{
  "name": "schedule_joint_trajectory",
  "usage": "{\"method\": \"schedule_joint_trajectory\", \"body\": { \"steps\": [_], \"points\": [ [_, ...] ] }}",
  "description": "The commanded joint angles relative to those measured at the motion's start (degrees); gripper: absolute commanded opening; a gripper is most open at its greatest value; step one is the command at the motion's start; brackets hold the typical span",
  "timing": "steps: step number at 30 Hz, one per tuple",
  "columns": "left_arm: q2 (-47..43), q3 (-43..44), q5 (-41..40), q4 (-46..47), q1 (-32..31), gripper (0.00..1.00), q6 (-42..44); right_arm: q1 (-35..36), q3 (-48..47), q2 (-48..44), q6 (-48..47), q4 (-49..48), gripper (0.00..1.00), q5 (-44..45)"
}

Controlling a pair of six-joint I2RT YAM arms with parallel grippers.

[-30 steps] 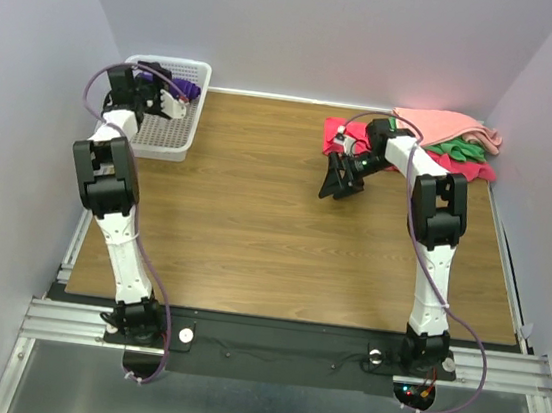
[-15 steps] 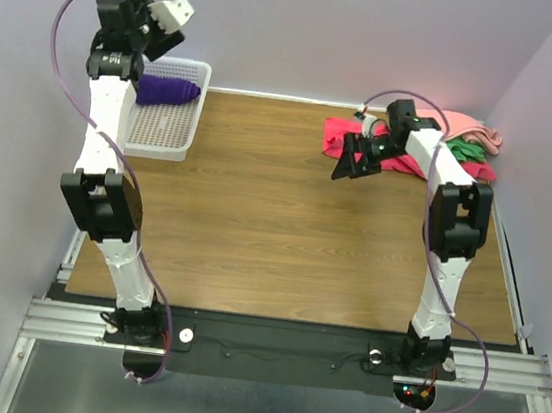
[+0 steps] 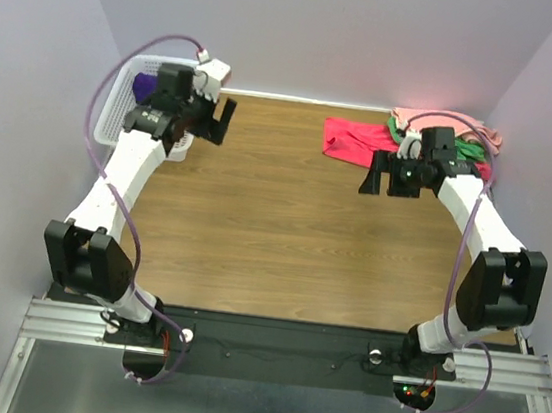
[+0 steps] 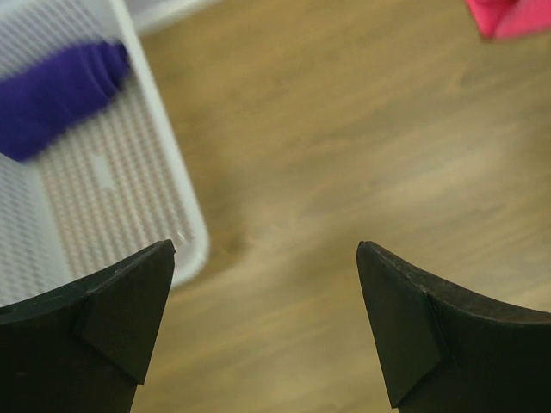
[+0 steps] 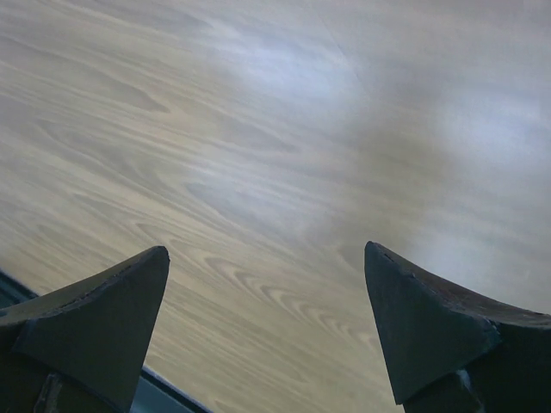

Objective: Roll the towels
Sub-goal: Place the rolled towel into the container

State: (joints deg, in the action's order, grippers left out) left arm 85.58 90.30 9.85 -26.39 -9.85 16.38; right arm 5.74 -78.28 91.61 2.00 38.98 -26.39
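Note:
A rolled deep purple towel (image 3: pixel 144 84) lies in the white basket (image 3: pixel 115 121) at the back left; the left wrist view shows this towel (image 4: pixel 60 95) blurred, in the basket (image 4: pixel 112 206). A red towel (image 3: pixel 353 138) lies spread at the back right, its corner (image 4: pixel 510 15) showing in the left wrist view. Salmon-pink (image 3: pixel 446 121) and green (image 3: pixel 468 147) towels are heaped behind it. My left gripper (image 3: pixel 209 123) (image 4: pixel 265 248) hangs open and empty just right of the basket. My right gripper (image 3: pixel 385 177) (image 5: pixel 266 249) is open and empty over bare wood, near the red towel's front edge.
The wooden table (image 3: pixel 273 226) is walled on the left, back and right. In the right wrist view a dark edge (image 5: pixel 172 387) shows at the bottom left. Both arm bases sit on the metal rail (image 3: pixel 269 342) at the near edge.
My left arm swung up from over the basket to just right of it, the purple towel staying in the basket. My right gripper drew right and up, off the red towel.

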Motion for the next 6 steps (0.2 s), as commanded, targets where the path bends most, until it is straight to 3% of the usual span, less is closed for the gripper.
{"method": "schedule_joint_trajectory", "body": {
  "steps": [1, 6],
  "points": [
    [-3.13, -9.58, -4.3, 3.79, -2.98, 0.99, -6.71, 0.41, 8.64, -5.99, 2.92, -6.72, 1.0, 5.82],
    [-5.51, -13.58, -3.88, 5.3, -3.86, 0.99, -6.8, 0.41, 11.13, -9.17, 1.69, -7.34, 1.0, 5.48]
  ]
}}
